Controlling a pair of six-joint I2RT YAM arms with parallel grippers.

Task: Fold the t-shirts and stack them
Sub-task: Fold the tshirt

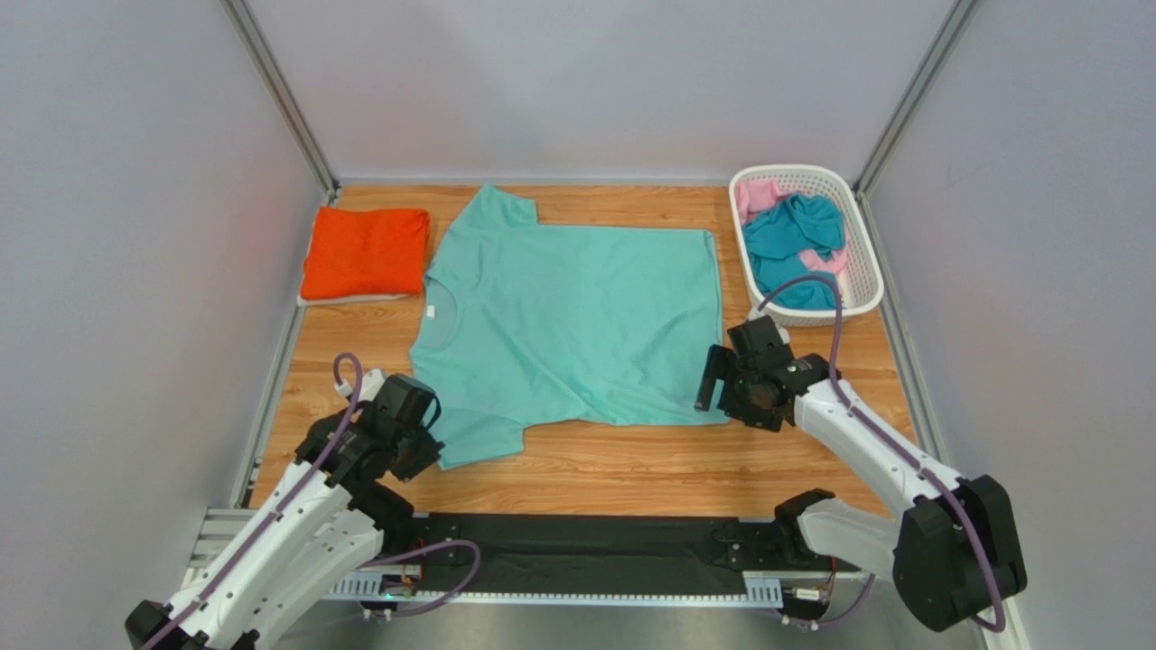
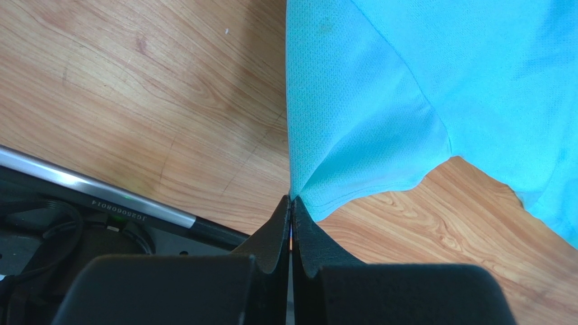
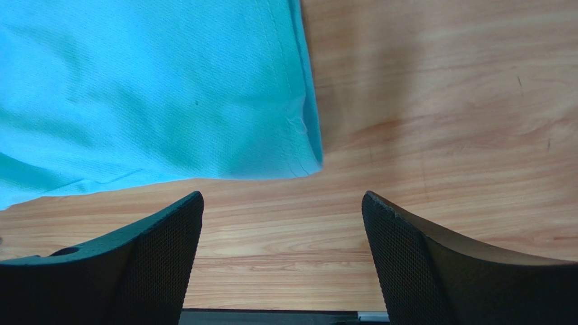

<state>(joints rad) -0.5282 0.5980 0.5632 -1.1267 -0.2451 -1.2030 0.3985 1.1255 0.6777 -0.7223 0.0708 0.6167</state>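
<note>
At the middle of the table [image 1: 638,454], the mint-green t-shirt [image 1: 570,325] lies spread flat. The left hand [image 2: 292,206] is pinched tight on its near sleeve edge. The right hand [image 3: 281,210] gapes wide just off the hem corner, gripping nothing. A folded orange t-shirt [image 1: 364,252] sits far-left.

left arm [image 1: 278,535] and right arm [image 1: 875,461]: white shells, black joints, purple cable [image 1: 836,332] looped behind each tool. left tool [image 2: 292,203]: smooth black wedge fingers [image 2: 319,247]. right tool [image 3: 281,203]: black, mesh-textured pads [image 3: 166,250].
</note>
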